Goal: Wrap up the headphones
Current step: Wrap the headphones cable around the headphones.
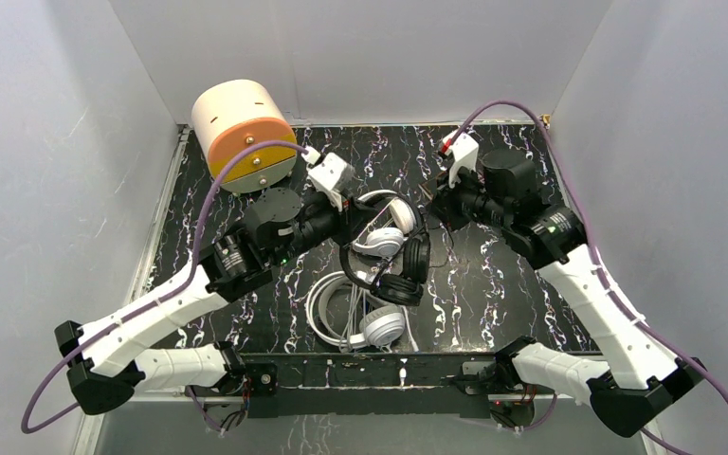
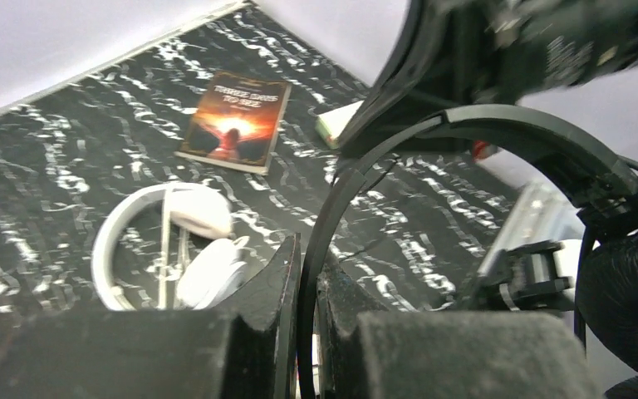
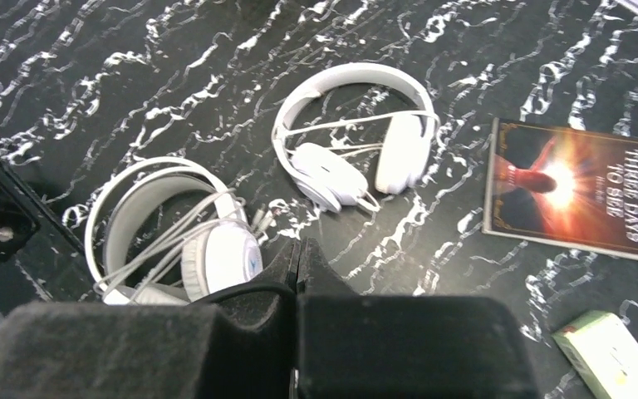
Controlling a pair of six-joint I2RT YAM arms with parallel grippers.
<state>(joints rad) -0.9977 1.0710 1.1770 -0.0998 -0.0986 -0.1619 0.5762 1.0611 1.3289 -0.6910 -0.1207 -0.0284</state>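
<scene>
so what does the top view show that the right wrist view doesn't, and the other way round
Only the top view: the white and orange cylinder and the black headphones.
Only the right wrist view: the book, the pale box and, close up, a black cord pinched in the right gripper.
Both: the big white over-ear pair and the slimmer white on-ear pair.
</scene>
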